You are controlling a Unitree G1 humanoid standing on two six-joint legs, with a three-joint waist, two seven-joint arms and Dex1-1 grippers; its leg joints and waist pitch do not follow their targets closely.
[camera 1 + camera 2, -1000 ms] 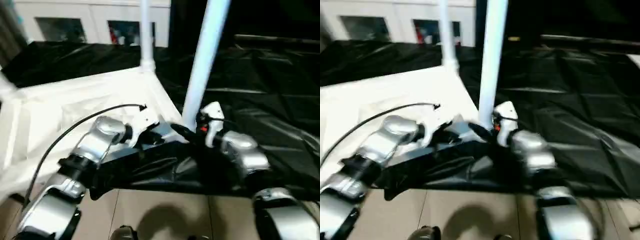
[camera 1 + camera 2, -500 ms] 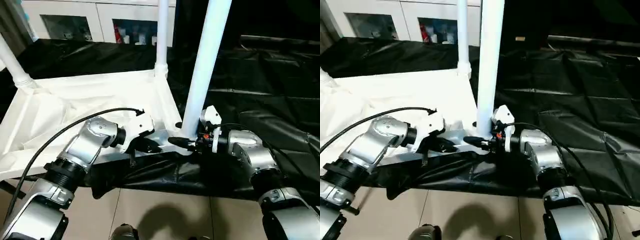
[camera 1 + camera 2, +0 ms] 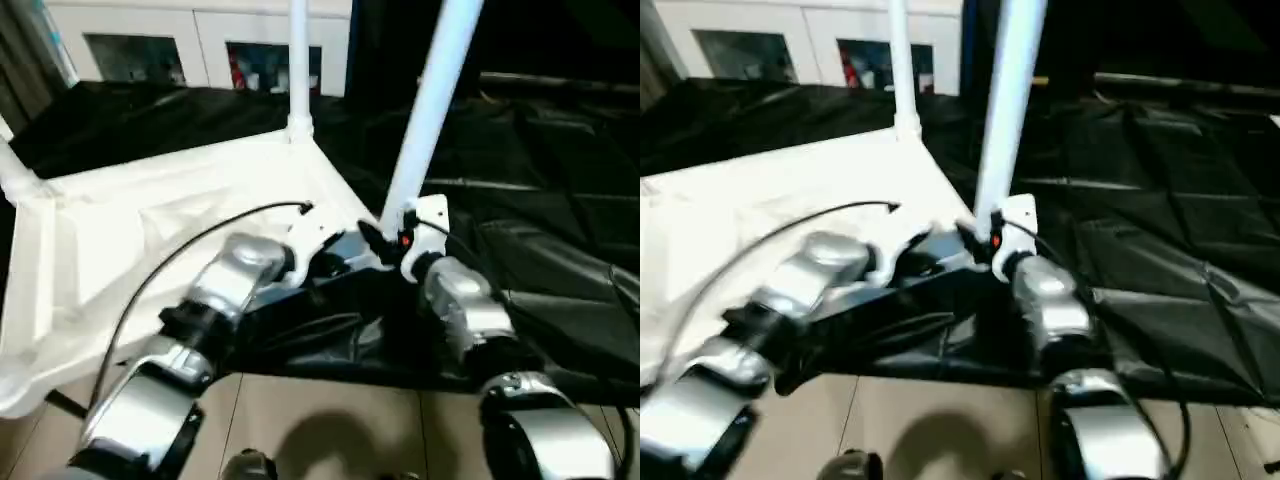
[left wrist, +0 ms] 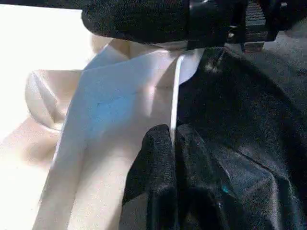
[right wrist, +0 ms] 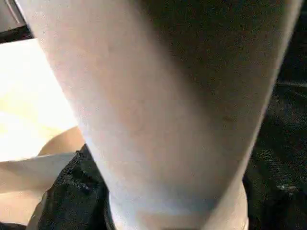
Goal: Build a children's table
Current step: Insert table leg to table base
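Note:
The children's table point(image 3: 150, 220) lies upside down on black sheeting, a white ribbed top with its legs pointing up. At the near corner a white leg point(image 3: 430, 100) rises from its socket, leaning a little to the right. My right gripper point(image 3: 378, 238) is shut on this leg's base, and the leg point(image 5: 158, 96) stands close against the right wrist camera. My left gripper point(image 4: 172, 139) is shut on the thin white rim of the table point(image 4: 120, 110) just left of that corner. The right gripper point(image 4: 163, 19) shows in the left wrist view as a black mass at the socket.
Another leg point(image 3: 298, 70) stands at the far corner and one point(image 3: 12, 170) at the left edge. Crumpled black sheeting point(image 3: 540, 200) covers the surface to the right. A white glass-door cabinet point(image 3: 200, 50) stands behind. Tan floor point(image 3: 330, 420) lies below the near edge. A black cable point(image 3: 170, 270) arcs over my left forearm.
The table has shifted and turned between the grippers. Both grippers stay at the near corner, the left on the rim and the right at the leg's base.

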